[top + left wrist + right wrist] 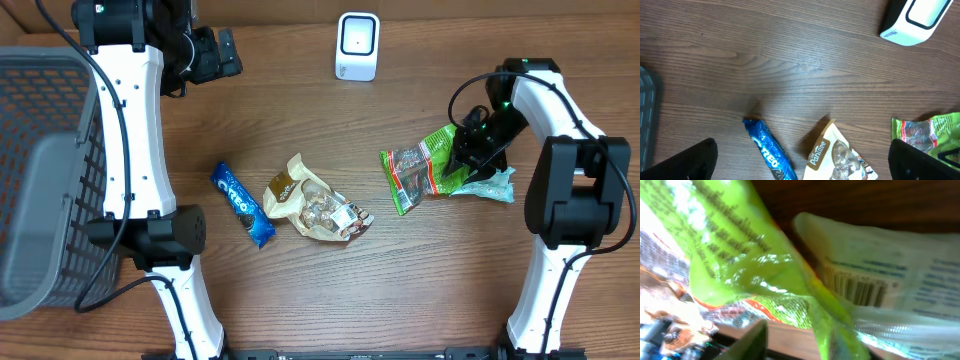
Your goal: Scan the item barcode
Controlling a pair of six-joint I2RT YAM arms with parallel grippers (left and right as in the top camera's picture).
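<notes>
- The right hand is down at the middle right of the overhead frame, on the spot where a green packet overlaps a pale packet.
- Its wrist view is filled by the green film. Only one dark finger shows at the bottom edge, so I cannot tell whether the hand is clenched on a packet or released.
- A barcode shows in that view on the pale packet, right of centre and partly under the green one. No code on the green packet can be made out.
- Both packets lie on the surface, well apart from the white scanner at the upper middle of the overhead frame. By my judgement, nothing has been presented to it yet.
- The left hand is at the upper left, spread wide and grasping nothing.
- An Oreo pack and a tan snack bag lie at the centre, with a basket at the left edge.
- What appears to be left: a secure grip, a lift, the carry to the scanner, and turning the code to face it.
</notes>
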